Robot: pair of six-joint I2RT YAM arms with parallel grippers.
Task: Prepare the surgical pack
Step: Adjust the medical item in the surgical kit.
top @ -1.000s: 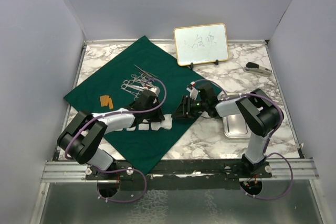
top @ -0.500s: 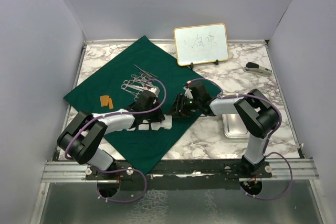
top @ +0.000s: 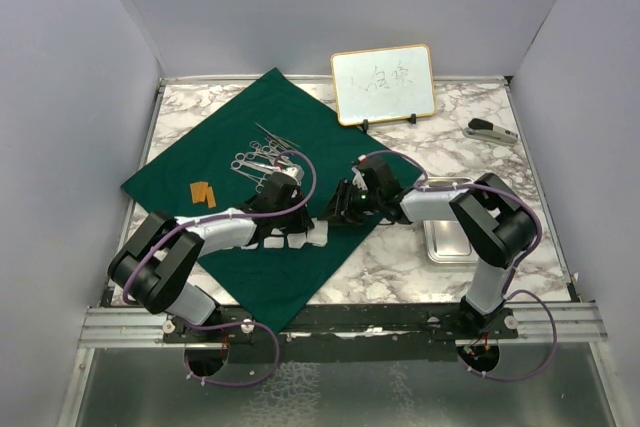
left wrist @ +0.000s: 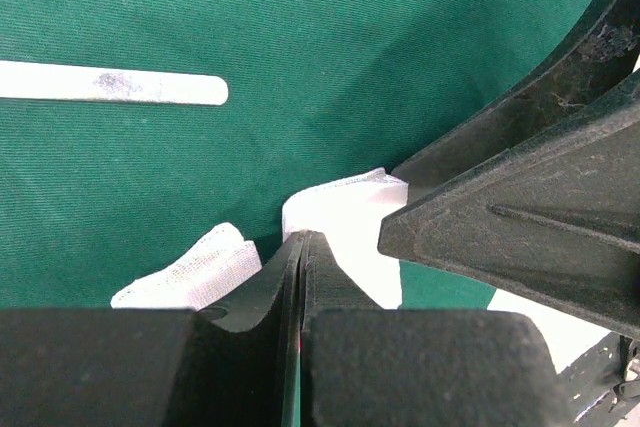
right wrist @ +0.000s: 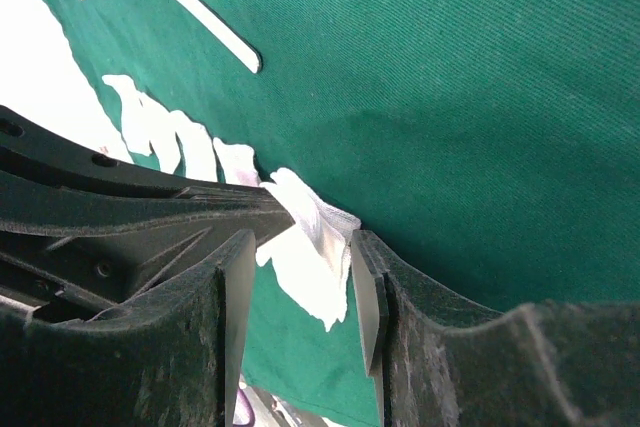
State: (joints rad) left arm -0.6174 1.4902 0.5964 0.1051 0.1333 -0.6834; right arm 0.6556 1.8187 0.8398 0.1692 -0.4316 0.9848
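The dark green cloth (top: 250, 147) lies spread on the left half of the table. Silver scissor-like instruments (top: 258, 161) rest on it. White gauze squares (top: 291, 239) lie in a row across its front part. My left gripper (left wrist: 302, 239) is shut, its tips touching the edge of one gauze square (left wrist: 345, 209). My right gripper (right wrist: 300, 259) is open and straddles a rumpled gauze square (right wrist: 312, 247), with the left gripper's fingers (right wrist: 150, 217) right beside it. In the top view the two grippers meet at the row's right end, left gripper (top: 292, 209) and right gripper (top: 338, 213). The steel tray (top: 450, 243) sits on the marble behind the right arm.
A gold-framed whiteboard (top: 383, 84) stands at the back. A small dark stapler-like object (top: 490, 130) lies at the back right. Orange strips (top: 204, 193) lie on the cloth's left part. A flat silver handle (left wrist: 110, 87) lies near the gauze. Grey walls enclose the table.
My right gripper has moved only a little, beside the gauze and the left gripper. The left arm has not moved.
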